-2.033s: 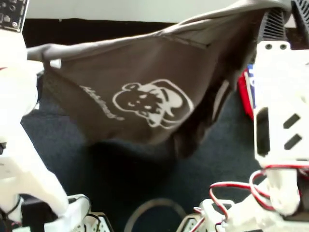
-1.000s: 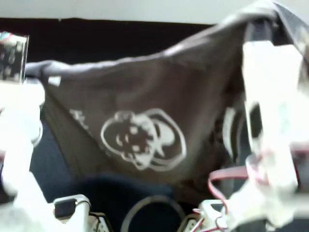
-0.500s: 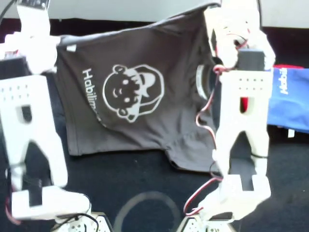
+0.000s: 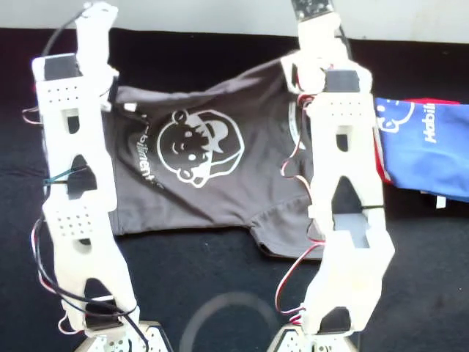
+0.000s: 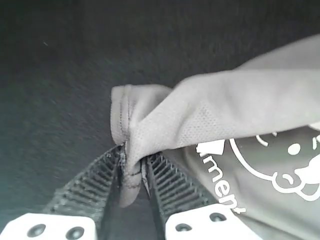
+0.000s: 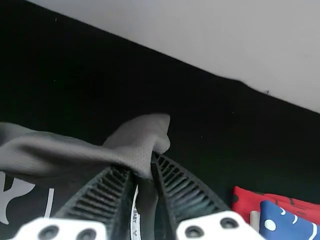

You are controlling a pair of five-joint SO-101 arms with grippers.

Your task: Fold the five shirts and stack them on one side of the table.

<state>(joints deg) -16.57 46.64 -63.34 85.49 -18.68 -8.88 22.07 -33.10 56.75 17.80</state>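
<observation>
A dark grey shirt [image 4: 220, 191] with a white cartoon print lies mostly flat on the black table [image 4: 205, 286], print up. Its two far corners are still raised. My left gripper [image 5: 132, 172] is shut on the far left corner, and a bunched fold of grey cloth [image 5: 145, 125] stands between the ribbed fingers [image 5: 95, 190]. At the far right corner my right gripper [image 6: 145, 177] is shut on the grey shirt [image 6: 135, 135] too, near the neck label. Both arms stretch out over the shirt's sides in the high view.
A blue shirt [image 4: 421, 150] lies over a red one [image 4: 380, 158] at the right side of the table, close beside the right arm; both appear as red [image 6: 247, 200] and blue [image 6: 287, 220] in the right wrist view. A pale wall [image 4: 220, 13] borders the table's far edge.
The grey shirt hung high between both grippers close to the camera. Both arms have swung inward and down toward the far edge, laying it on the table. Both grips held.
</observation>
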